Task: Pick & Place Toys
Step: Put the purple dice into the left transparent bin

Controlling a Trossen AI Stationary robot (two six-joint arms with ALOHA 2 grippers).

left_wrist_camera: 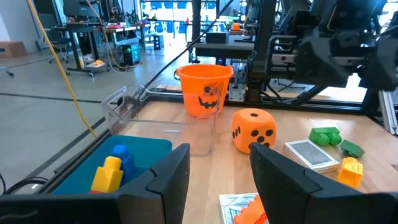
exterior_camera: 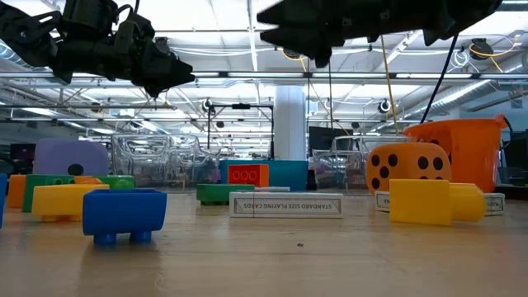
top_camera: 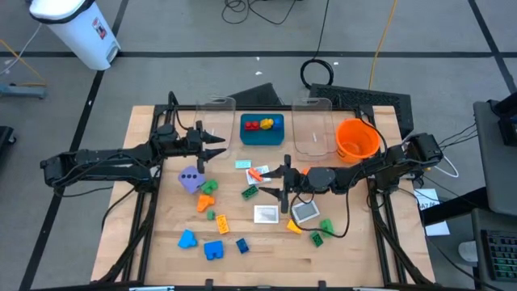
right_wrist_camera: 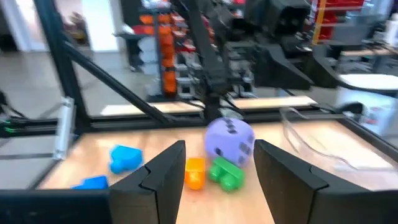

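The toys lie scattered on the wooden table (top_camera: 161, 250): a purple die (top_camera: 190, 179), orange and green bricks (top_camera: 208, 194), blue bricks (top_camera: 213, 250), a yellow brick (top_camera: 220, 222), picture cards (top_camera: 266, 214) and a card box (top_camera: 307, 212). An orange die (left_wrist_camera: 253, 130) rests on the table near the bucket. My left gripper (top_camera: 216, 147) hovers open above the table, left of the teal tray (top_camera: 262, 137), fingers level and empty (left_wrist_camera: 217, 180). My right gripper (top_camera: 271, 182) hovers open over the table's middle, pointing toward the purple die (right_wrist_camera: 229, 138), nothing between its fingers (right_wrist_camera: 221, 177).
The teal tray holds red and yellow bricks (top_camera: 266, 124) at the far middle. Two clear bins (top_camera: 216, 113) (top_camera: 313, 125) flank it. An orange bucket (top_camera: 356, 139) stands at the far right. More green and yellow bricks (top_camera: 321, 230) lie under the right arm.
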